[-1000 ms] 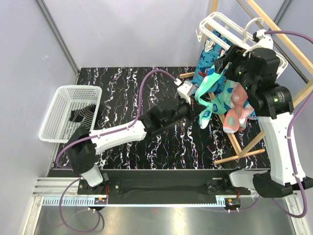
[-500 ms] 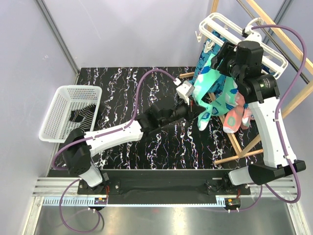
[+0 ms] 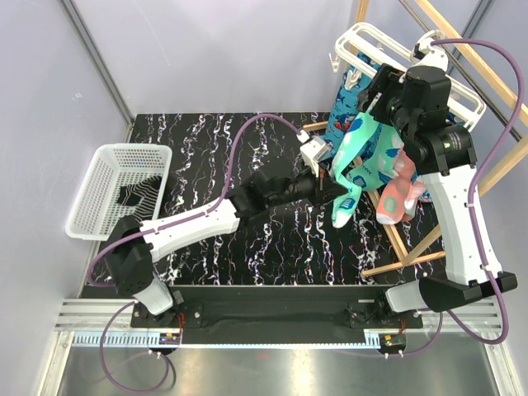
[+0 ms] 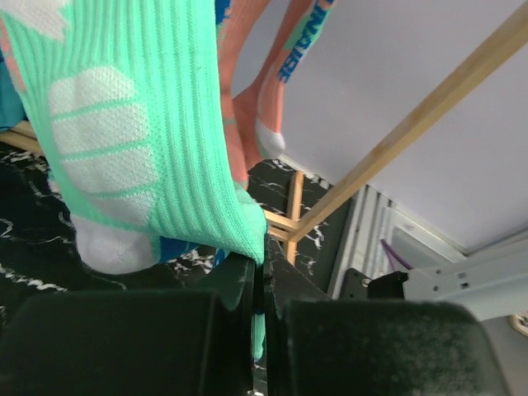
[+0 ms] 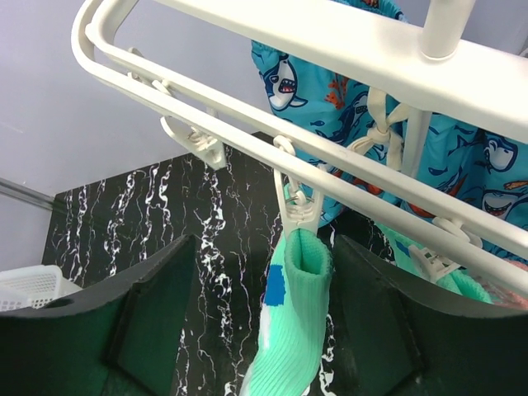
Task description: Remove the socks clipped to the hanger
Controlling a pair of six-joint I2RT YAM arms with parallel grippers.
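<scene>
The hanger [image 3: 356,36], a white plastic rack of parallel rails with small dangling clips, hangs tilted in the upper right of the overhead view, against a light wooden frame [image 3: 472,51]. At least four socks remain on it, bunched below the rails. A mint-green sock [image 3: 356,155] with white padded patches and a small blue mark is stretched down and leftward toward the frame's centre. Behind it hangs a bright blue shark-print pair of swim shorts, and just to its right a salmon-pink sock [image 3: 396,195] with teal dots.

The left gripper [image 4: 260,252] is clamped on the lower edge of the mint-green sock; its wrist view shows ribbed fabric pinched between closed black fingers [image 4: 235,276].

High at the right, the right gripper [image 5: 266,247] stands spread wide, one finger on either side of the clip [image 5: 297,210] that bites the mint sock's cuff. Neither finger touches it.

At the far left of the overhead view, a white mesh basket [image 3: 103,216] sits on the black marbled table [image 3: 247,144] with a dark striped sock [image 3: 136,196] lying inside.
</scene>
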